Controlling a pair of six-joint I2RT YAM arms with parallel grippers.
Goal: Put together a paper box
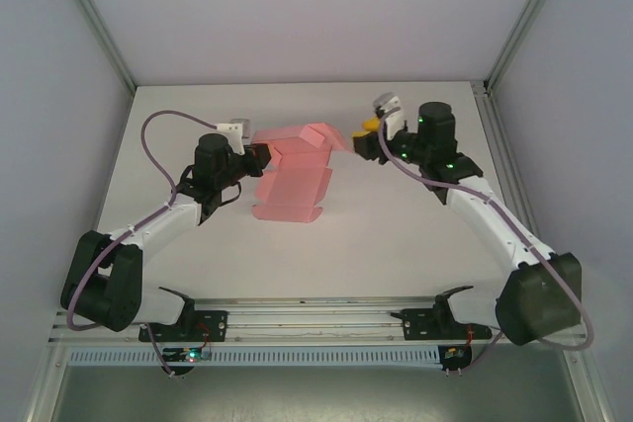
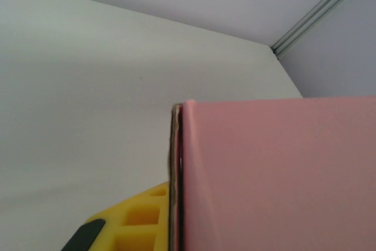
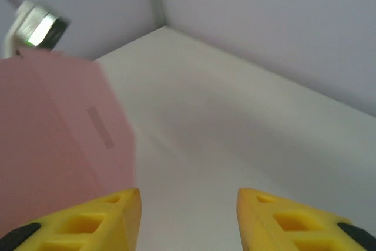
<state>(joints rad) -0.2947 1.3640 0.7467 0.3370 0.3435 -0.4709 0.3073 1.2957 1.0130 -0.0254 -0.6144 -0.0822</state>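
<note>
The paper box (image 1: 297, 170) is a pink card sheet, partly folded, lying mid-table with its upper part raised between the two arms. My left gripper (image 1: 255, 156) is shut on the box's left end. In the left wrist view one yellow finger (image 2: 138, 216) presses against the card's edge, and the pink panel (image 2: 276, 174) hides the other finger. My right gripper (image 1: 358, 135) sits just beside the box's right end. In the right wrist view its jaws (image 3: 188, 218) stand apart with bare table between them, and the pink card (image 3: 53, 133) lies just left of the left finger.
White walls and aluminium corner posts (image 1: 509, 37) close in the white table (image 1: 415, 244) on three sides. The left arm's wrist hardware (image 3: 35, 24) shows behind the card. Bare table lies in front of the box and to the right.
</note>
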